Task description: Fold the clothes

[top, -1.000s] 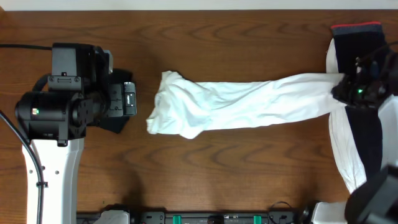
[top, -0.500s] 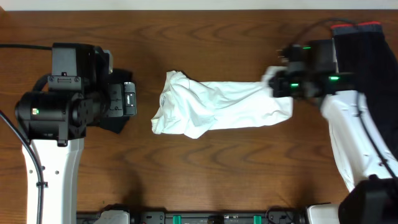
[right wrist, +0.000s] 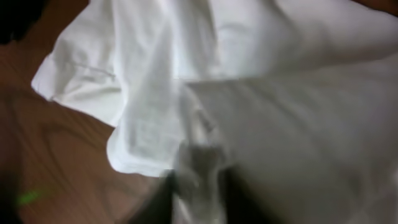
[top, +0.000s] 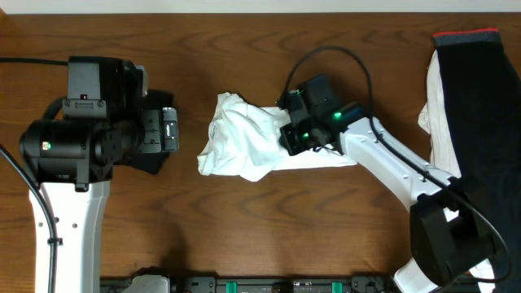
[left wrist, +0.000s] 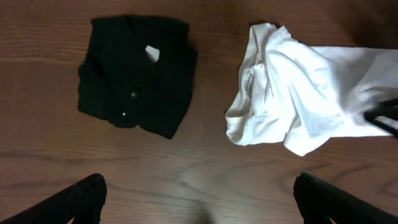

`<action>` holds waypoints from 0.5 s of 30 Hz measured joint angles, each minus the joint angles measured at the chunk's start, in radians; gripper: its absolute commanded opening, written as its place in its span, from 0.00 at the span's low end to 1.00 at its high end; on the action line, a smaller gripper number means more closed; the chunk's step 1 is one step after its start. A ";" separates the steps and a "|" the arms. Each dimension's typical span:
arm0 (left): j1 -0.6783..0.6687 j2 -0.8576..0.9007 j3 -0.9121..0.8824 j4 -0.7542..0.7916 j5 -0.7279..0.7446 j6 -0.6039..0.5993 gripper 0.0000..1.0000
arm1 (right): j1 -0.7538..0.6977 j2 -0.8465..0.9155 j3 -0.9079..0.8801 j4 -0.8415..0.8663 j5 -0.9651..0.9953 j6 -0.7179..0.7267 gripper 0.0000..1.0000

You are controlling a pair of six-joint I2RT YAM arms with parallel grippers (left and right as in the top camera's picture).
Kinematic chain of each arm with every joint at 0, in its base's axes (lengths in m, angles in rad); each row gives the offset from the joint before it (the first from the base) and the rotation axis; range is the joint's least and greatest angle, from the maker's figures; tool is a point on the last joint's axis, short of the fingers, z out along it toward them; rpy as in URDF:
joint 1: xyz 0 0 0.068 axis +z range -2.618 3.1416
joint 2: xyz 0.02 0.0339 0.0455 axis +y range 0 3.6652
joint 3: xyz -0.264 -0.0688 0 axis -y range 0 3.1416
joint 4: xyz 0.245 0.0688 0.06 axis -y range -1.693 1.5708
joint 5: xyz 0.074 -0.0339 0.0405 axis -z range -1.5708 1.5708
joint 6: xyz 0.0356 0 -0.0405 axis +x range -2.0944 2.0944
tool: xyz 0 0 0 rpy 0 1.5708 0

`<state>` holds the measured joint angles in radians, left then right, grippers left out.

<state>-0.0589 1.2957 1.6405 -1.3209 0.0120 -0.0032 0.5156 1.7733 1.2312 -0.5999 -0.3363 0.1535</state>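
A white shirt (top: 244, 142) lies crumpled in the middle of the table; it also shows in the left wrist view (left wrist: 292, 93) and the right wrist view (right wrist: 186, 74). My right gripper (top: 295, 138) is opening to let go of a fold of the white shirt (right wrist: 202, 168) over the shirt's middle. A folded black shirt (left wrist: 137, 74) lies on the left, mostly under my left arm in the overhead view (top: 151, 163). My left gripper (left wrist: 199, 199) is open and empty above bare wood.
A pile of black and white clothes (top: 468, 89) with a red-edged item lies at the right edge. Bare wood table (top: 269, 236) spreads in front of the white shirt.
My right gripper has carried the shirt's right end leftward across the table, from the pile at the right to over the shirt's middle, doubling the shirt. The left arm has not moved.
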 measured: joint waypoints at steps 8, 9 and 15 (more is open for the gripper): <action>0.000 0.000 0.000 0.000 0.000 0.000 0.98 | -0.058 -0.077 0.000 0.007 0.012 0.019 0.32; 0.000 0.000 0.000 0.000 0.000 0.000 0.98 | -0.083 -0.109 0.000 0.005 0.012 0.024 0.26; 0.000 0.000 0.000 0.000 0.000 0.000 0.98 | -0.213 -0.188 0.016 -0.066 0.020 0.056 0.11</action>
<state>-0.0589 1.2957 1.6405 -1.3209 0.0124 -0.0032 0.3027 1.5856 1.2469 -0.6659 -0.3161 0.2100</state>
